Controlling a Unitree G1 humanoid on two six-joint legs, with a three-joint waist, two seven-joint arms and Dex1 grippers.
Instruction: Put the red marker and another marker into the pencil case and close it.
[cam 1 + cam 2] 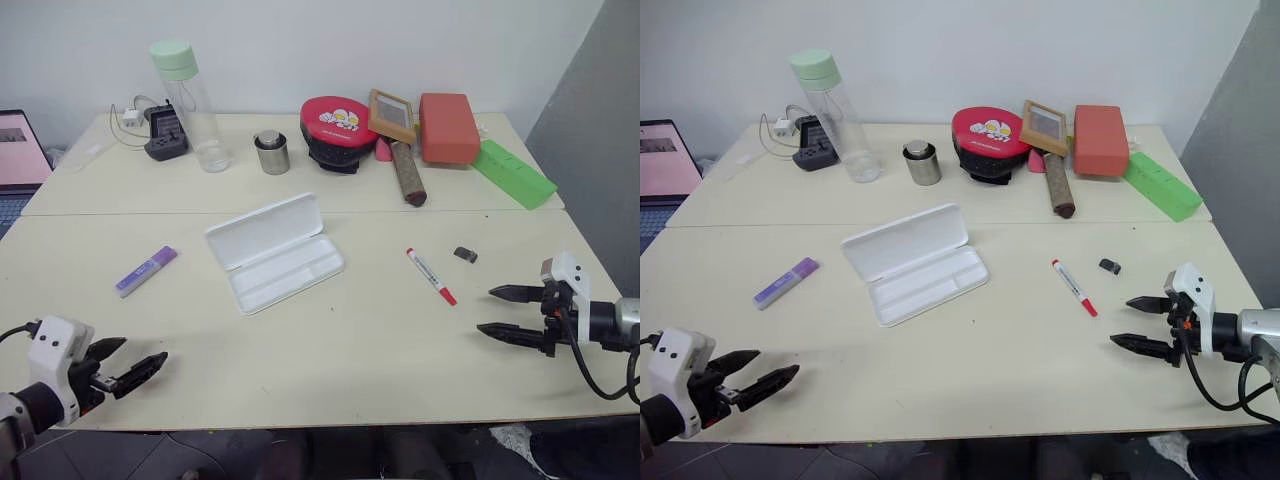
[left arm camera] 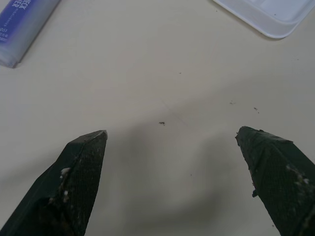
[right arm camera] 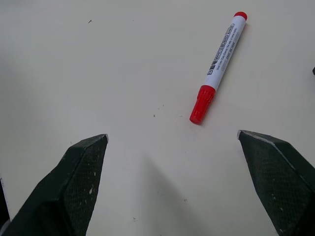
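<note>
- The pencil case [image 1: 275, 252] lies open near the middle of the table [image 1: 330, 350], its lid folded back at a slant towards the far side and its shallow divided tray facing up, with nothing in it.
- The red marker [image 1: 431, 276] lies flat on the table to the right of the case, well apart from it, its red cap at the near end.
- In the right wrist view the red marker [image 3: 218, 66] lies ahead of the fingers, untouched.
- The purple marker [image 1: 146, 270] lies flat on the table to the left of the case, also apart from it.
- The left gripper [image 1: 130, 366] hovers low over the near left part of the table, its two black fingers spread wide and holding nothing.
- In the left wrist view a corner of the case [image 2: 268, 14] and one end of the purple marker [image 2: 24, 27] sit beyond the spread fingertips [image 2: 81, 164].
- The right gripper [image 1: 505, 312] hangs over the near right edge, fingers wide apart and empty, pointing towards the red marker.
- A small dark object [image 1: 465, 254] lies just beyond the red marker, to its right.
- Along the far side stand a clear bottle with a green cap [image 1: 190, 105], a small metal tin [image 1: 271, 152], a red round case [image 1: 338, 125], a framed picture [image 1: 391, 115], a red box [image 1: 448, 127] and a green flat box [image 1: 513, 173].
</note>
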